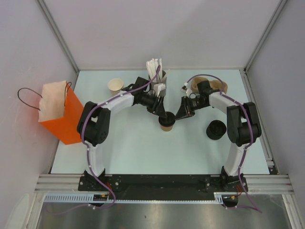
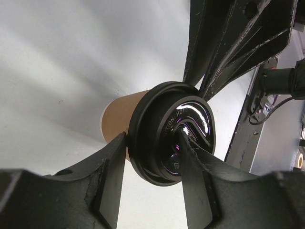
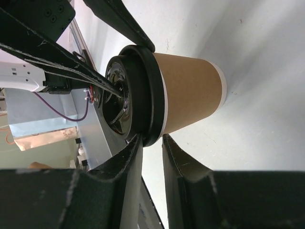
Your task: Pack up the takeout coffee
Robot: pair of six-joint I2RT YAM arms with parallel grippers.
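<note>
On the table, left end effector pinches rim of takeout coffee.

The takeout coffee stands upright near the middle of the surface, with a lid on it. The left gripper is just behind and left of it, with its jaws on either side of the lid's rim. The right gripper is just to its right. Straight behind it stands a holder of sticks. Behind and to the left is a stack of cups. To its right lies a pile of lids. Far to its left, at the surface's edge, stands a bag.
</note>
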